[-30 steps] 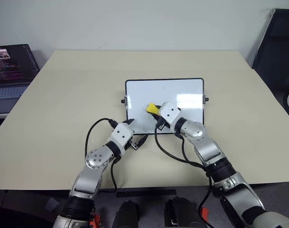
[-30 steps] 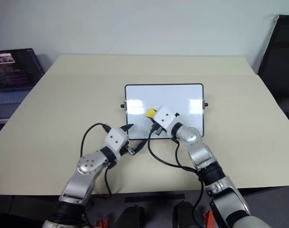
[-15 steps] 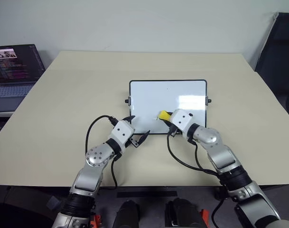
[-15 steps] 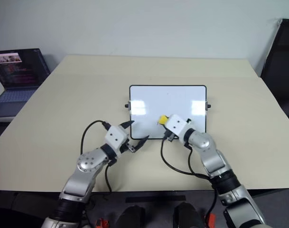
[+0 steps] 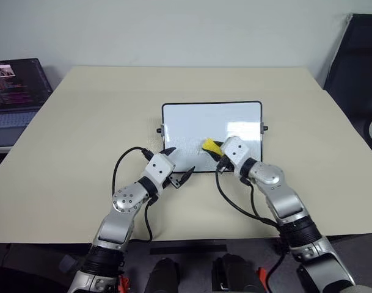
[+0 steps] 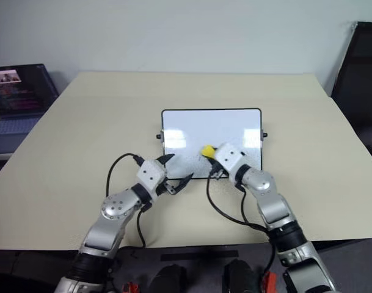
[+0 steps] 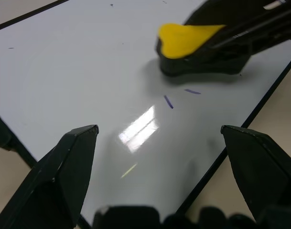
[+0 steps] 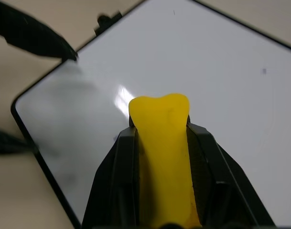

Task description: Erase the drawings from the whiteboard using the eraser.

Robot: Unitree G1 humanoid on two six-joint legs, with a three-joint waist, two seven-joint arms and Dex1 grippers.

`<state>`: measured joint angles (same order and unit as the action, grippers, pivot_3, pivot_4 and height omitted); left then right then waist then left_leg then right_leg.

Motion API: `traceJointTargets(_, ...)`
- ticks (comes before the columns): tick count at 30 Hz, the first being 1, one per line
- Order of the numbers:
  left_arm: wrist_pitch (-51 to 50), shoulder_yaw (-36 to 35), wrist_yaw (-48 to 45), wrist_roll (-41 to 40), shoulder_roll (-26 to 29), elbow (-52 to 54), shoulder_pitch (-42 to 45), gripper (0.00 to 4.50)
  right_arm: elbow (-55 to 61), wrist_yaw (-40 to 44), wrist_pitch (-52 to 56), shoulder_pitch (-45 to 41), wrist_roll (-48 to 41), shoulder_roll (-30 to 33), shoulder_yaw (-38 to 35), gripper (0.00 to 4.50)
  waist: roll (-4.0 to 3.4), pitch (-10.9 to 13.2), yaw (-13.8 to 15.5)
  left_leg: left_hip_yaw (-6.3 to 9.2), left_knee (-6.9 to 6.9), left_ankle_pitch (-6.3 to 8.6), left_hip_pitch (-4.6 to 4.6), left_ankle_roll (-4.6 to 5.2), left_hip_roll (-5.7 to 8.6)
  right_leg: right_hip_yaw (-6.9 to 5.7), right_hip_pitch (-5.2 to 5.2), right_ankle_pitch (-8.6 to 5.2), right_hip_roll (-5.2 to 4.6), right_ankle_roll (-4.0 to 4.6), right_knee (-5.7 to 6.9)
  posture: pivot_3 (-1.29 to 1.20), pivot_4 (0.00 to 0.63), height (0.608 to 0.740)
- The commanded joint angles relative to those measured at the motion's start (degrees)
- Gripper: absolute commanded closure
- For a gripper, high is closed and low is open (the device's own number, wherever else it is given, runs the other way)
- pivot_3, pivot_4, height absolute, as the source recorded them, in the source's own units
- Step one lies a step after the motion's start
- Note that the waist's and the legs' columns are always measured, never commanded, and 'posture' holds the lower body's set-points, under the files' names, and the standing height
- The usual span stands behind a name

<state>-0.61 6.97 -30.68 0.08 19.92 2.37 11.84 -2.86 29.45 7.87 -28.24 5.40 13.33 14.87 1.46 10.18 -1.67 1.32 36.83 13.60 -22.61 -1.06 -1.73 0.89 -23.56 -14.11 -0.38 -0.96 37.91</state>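
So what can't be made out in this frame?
- Whether the eraser touches the whiteboard: the right gripper covers its underside in the left wrist view.
- Leftover drawings: too small in the eye views.
- Laptop: cut off by the eye view's left edge.

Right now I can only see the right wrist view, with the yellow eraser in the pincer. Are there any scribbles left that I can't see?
Observer: Yes. The left wrist view shows two short purple strokes on the whiteboard, right beside the eraser that the right pincer holds.
Operator: And my other arm?
Observer: The left pincer is open, with its fingers on either side of the whiteboard's near left corner.
Operator: Is anything else around?
Observer: A laptop with its screen lit sits past the left edge of the table.
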Motion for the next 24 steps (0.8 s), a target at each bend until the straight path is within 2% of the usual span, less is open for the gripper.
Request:
traceJointTargets(1, 1.6, -0.1, -0.2, -0.4, 0.1, 0.8, 1.0, 0.0, -0.4, 0.3, -2.8, -1.6, -0.2, -1.3, 1.1, 3.47, 0.0, 0.0, 0.0, 0.02, -0.02, 0.0, -0.03, 0.0, -0.01, -0.01, -0.01, -0.01, 0.01, 0.0, -0.01, 0.0, 0.15, 0.74)
traceJointTargets(6, 2.2, -0.7, -0.7, -0.5, 0.9, -0.1, 1.7, 0.0, -3.2, 0.4, -1.9, -2.6, 2.3, -1.8, 3.3, 3.47, 0.0, 0.0, 0.0, 0.03, -0.04, 0.0, -0.1, 0.0, 0.0, -0.01, -0.04, -0.01, -0.02, 0.01, -0.06, 0.0, 0.15, 0.74)
traceJointTargets(15, 2.1, -0.6, 0.0, -0.5, 0.4, 0.5, 1.1, 0.0, -6.5, 0.9, 2.3, -3.7, 7.4, 2.8, 4.7, 3.47, 0.0, 0.0, 0.2, 0.04, 0.02, 0.0, -0.08, 0.0, 0.01, -0.03, -0.04, -0.01, -0.03, 0.01, 0.0, 0.0, 0.15, 0.74)
traceJointTargets(20, 1.7, -0.3, 0.2, -0.4, 0.0, 1.2, 0.7, 0.0, -5.3, 1.5, 3.2, -2.6, 7.6, 5.7, 3.4, 3.47, 0.0, 0.0, 0.7, 0.07, 0.11, 0.0, -0.03, 0.0, 0.05, -0.04, 0.05, 0.0, -0.07, 0.0, 0.02, 0.0, 0.15, 0.74)
traceJointTargets(24, 1.7, -0.4, 0.3, -0.3, 0.1, 1.1, 0.6, 0.0, -2.9, 3.2, 4.0, 1.3, 6.1, 9.7, 1.1, 3.47, 0.01, 0.0, 1.4, 0.05, 0.13, 0.0, -0.03, 0.0, 0.08, -0.05, 0.08, 0.01, -0.1, -0.01, -0.01, 0.0, 0.15, 0.74)
